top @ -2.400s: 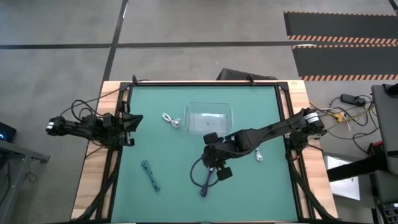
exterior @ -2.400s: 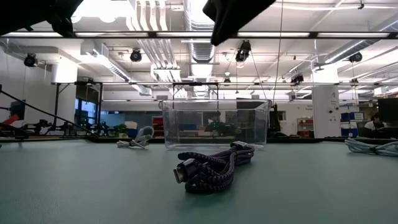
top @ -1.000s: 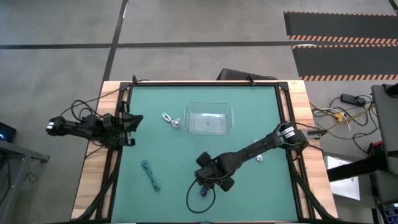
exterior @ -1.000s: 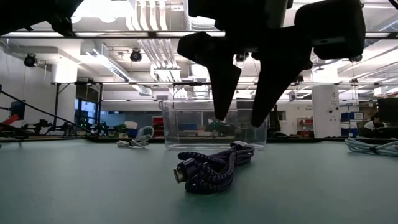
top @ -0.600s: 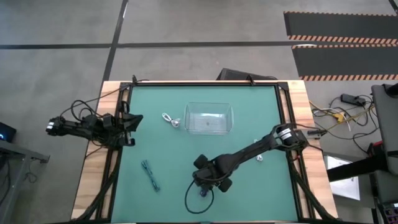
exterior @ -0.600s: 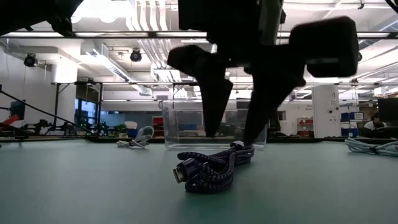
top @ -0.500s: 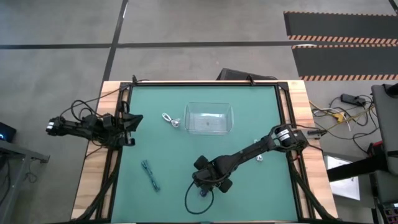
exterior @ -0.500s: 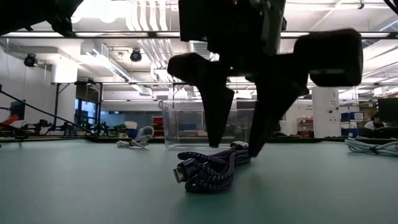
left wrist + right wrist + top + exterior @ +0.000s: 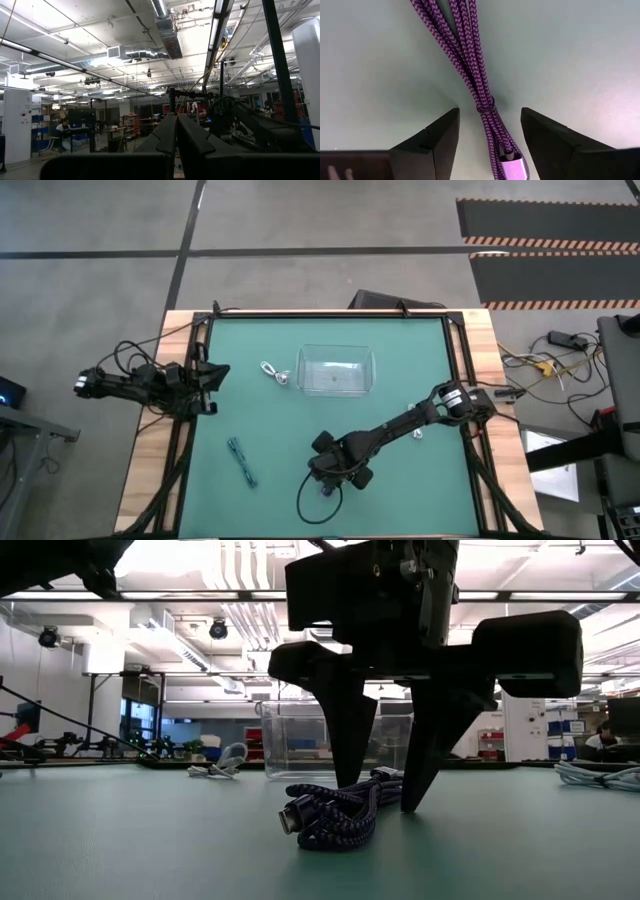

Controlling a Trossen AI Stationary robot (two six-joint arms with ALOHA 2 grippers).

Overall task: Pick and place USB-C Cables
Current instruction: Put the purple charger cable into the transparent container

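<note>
Right arm stretched long from the right side of the green table (image 9: 260,420), slanting toward the near middle, wrist bent so the fingers point down. Right gripper (image 9: 335,470) down low over the dark purple cable (image 9: 335,812). Fingers spread wide, one on each side of the folded bundle, tips near the table top. Not squeezing, holding nothing. Cannot tell if a tip touches the cable.

From the right wrist view: right gripper (image 9: 490,112) with the purple braided cable (image 9: 470,65) running right through the gap, a small band around the strands, a shiny plug near the bottom.

Dark purple cable flat on the table, in front of the clear box (image 9: 300,370), well apart from it.

Left arm folded up at the left edge of the table, waiting. Left gripper (image 9: 215,375) off to the side, fingers (image 9: 165,132) pressed together, pointing out at the room, gripping nothing.

Other cables on the table: a white cable (image 9: 272,371) just beside the left wall of the box, a teal-grey cable (image 9: 241,461) near the left front, another white cable (image 9: 417,430) under the right arm's side.
</note>
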